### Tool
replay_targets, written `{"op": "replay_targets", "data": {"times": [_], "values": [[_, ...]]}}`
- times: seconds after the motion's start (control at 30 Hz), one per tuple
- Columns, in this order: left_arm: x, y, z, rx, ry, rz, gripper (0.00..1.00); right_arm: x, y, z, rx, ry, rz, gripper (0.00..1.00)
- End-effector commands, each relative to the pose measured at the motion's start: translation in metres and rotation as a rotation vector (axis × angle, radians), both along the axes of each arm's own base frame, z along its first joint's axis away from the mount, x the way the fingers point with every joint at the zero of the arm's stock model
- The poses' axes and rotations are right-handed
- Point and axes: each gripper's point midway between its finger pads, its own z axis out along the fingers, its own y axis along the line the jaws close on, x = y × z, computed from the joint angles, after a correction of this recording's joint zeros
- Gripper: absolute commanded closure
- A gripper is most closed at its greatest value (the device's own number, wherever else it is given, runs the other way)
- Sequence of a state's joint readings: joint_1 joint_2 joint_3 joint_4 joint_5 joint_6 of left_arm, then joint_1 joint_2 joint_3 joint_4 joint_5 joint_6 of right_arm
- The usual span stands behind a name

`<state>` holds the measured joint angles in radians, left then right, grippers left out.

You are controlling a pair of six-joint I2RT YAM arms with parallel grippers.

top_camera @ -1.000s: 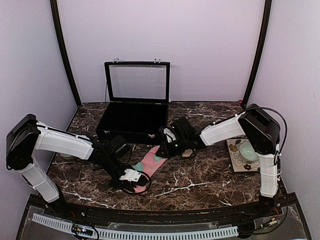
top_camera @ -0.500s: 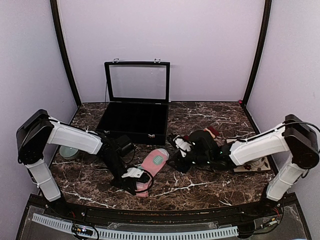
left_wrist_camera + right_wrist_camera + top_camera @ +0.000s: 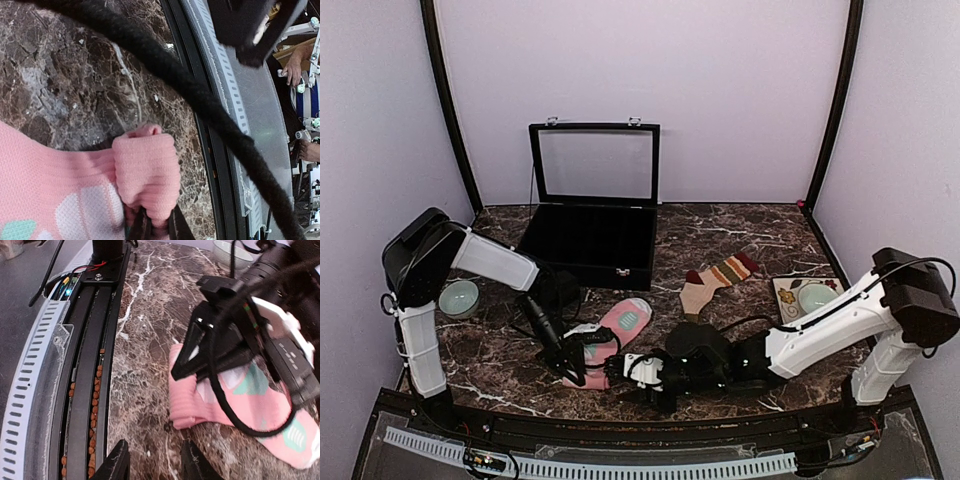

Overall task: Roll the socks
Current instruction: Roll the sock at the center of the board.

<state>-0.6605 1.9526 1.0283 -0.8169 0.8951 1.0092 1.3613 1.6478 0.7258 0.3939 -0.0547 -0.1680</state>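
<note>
Pink sock [image 3: 620, 325]: soft, light, limp knit, flat on worktop [image 3: 760, 225] near front edge. Ribbed end folded over, pinched between left fingers [image 3: 141, 227]. Right fingers [image 3: 119, 460] spread, empty, just beside. Likely best hold: folded end. Tan sock [image 3: 718, 277] well apart.

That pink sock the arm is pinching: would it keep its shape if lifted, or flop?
Probably flop: the pink sock already folds over itself where the left gripper pinches it. It looks like soft knit, so likely light, and the ribbed cloth should resist slipping. Lying flat on the table, it seems unlikely to roll away.
</note>
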Motion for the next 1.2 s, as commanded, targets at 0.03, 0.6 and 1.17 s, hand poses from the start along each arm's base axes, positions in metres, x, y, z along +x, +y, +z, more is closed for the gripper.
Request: {"op": "replay_targets", "data": {"times": [0.03, 0.6, 1.17], "values": [[-0.013, 0.04, -0.037, 0.252, 0.023, -0.056, 0.94, -0.009, 0.047, -0.001, 0.019, -0.129, 0.143, 0.65], [-0.008, 0.035, -0.035, 0.237, 0.01, -0.043, 0.9, 0.023, 0.075, -0.048, -0.048, -0.187, 0.156, 0.71], [0.018, 0.025, 0.003, 0.071, -0.303, 0.119, 0.61, 0.039, 0.051, -0.082, -0.135, 0.136, 0.0, 1.0]]}}
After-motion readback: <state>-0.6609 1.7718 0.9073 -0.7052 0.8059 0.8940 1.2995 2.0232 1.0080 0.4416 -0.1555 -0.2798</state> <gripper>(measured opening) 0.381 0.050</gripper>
